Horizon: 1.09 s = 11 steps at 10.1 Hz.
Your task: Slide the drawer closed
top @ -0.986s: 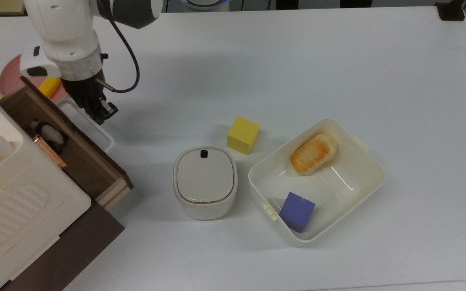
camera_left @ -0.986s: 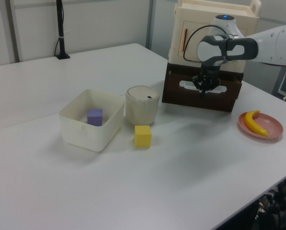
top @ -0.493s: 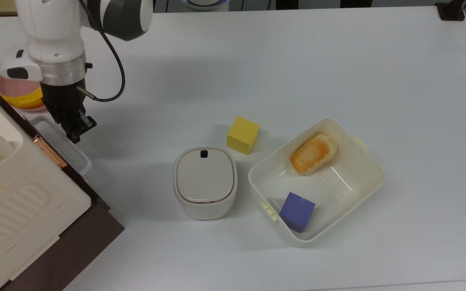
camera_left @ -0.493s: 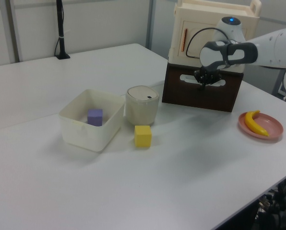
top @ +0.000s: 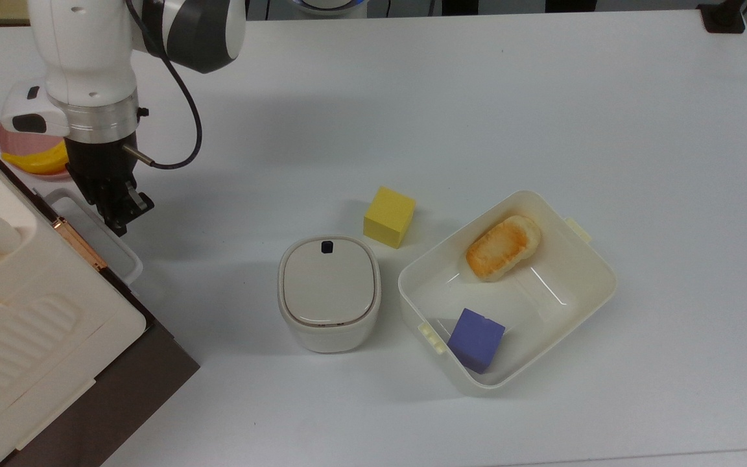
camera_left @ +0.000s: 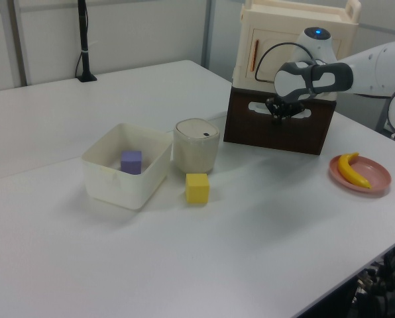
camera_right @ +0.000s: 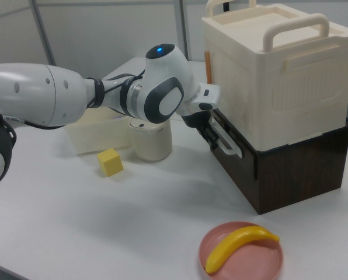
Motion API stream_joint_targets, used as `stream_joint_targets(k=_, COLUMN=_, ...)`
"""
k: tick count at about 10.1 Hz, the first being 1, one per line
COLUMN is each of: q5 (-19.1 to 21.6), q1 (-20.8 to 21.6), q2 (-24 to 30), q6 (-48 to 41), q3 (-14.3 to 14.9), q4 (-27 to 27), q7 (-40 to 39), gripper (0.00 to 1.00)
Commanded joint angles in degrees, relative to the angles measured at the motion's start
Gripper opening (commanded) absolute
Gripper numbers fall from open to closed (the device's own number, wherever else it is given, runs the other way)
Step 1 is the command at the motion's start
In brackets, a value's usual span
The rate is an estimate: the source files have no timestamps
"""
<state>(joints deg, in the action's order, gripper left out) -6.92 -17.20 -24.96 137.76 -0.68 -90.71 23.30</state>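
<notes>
One second on, your drawer (top: 98, 237), at nine o'clock in the top view, sits pushed home, gripper (top: 120, 209) against its white handle (camera_right: 225, 143), jaw state indiscernible; task apparently complete.

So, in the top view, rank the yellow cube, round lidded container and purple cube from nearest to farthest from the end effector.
From the end effector, by the top view:
1. Round lidded container, to the lower right.
2. Yellow cube, to the right.
3. Purple cube, in the white bin, far lower right.
</notes>
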Motion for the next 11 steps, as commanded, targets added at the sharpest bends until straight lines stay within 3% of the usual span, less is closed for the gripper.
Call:
stream_joint_targets(k=1, q5=-1.2, q1=0.2, q2=-1.1, q6=2.6, q3=0.6, q4=1.5, q7=1.0, gripper=0.0)
stream_joint_targets(k=4, q5=-1.8, q1=1.0, q2=-0.9, q6=3.4, q3=0.5, q4=1.4, q7=0.8, gripper=0.0)
stream_joint_targets(k=6, q5=-2.0, q1=4.1, q2=0.0, q6=0.8, q3=0.1, q4=1.1, q7=0.7, gripper=0.03)
stream_joint_targets(k=11, q5=-1.6, q1=16.1, q2=8.4, q6=-21.2, q3=-0.2, q4=1.1, q7=-3.0, gripper=0.03)
